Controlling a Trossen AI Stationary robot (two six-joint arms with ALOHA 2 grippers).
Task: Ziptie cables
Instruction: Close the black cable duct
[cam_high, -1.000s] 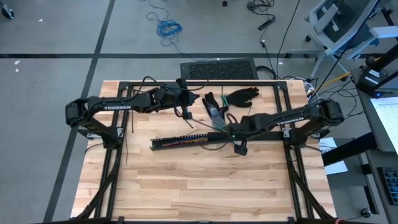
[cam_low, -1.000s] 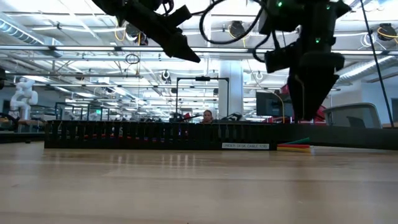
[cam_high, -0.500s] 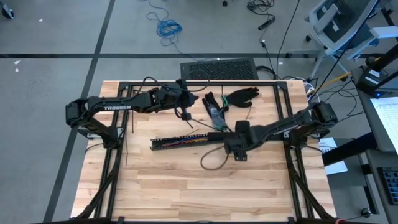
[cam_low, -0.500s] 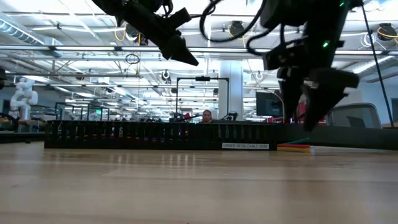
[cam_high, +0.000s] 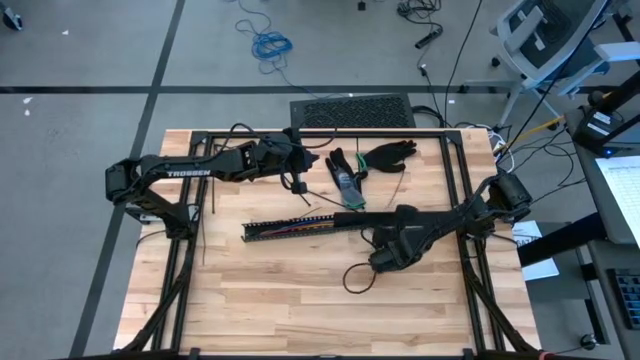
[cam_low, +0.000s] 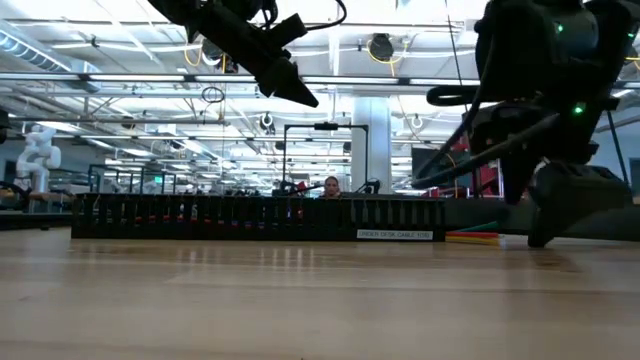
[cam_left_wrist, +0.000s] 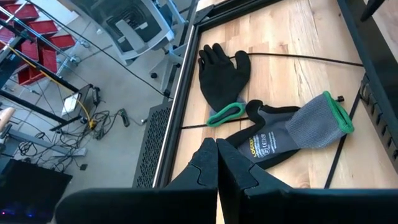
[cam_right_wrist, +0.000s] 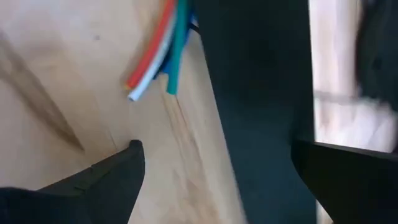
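The cables (cam_high: 300, 226) lie inside a long black slotted rail (cam_high: 320, 224) across the table's middle. Their red, white and green ends (cam_right_wrist: 155, 68) stick out of the rail's right end (cam_low: 475, 237) onto the wood. My right gripper (cam_right_wrist: 216, 149) is open and tipped down on the near side of that rail end (cam_high: 382, 260), low over the table; its fingers stand apart with the rail's end and bare wood between them. My left gripper (cam_left_wrist: 216, 152) is shut on nothing, raised above the far left part of the table (cam_high: 300, 168). Thin dark strips (cam_left_wrist: 292, 57), possibly the zipties, lie by the gloves.
Two black gloves with green cuffs (cam_left_wrist: 273, 124) lie on the far middle of the table (cam_high: 370, 160). A black metal frame (cam_high: 455, 170) borders the work area. A dark mat (cam_high: 350, 110) sits beyond the far edge. Bare wood (cam_high: 280, 300) fills the near half.
My right gripper has swung from above the rail toward the table's near edge and down, turning and tipping steeper as it went; it stays open. The loop of black cord hanging from that arm has swung out over the near wood. The rail and cables have not moved.
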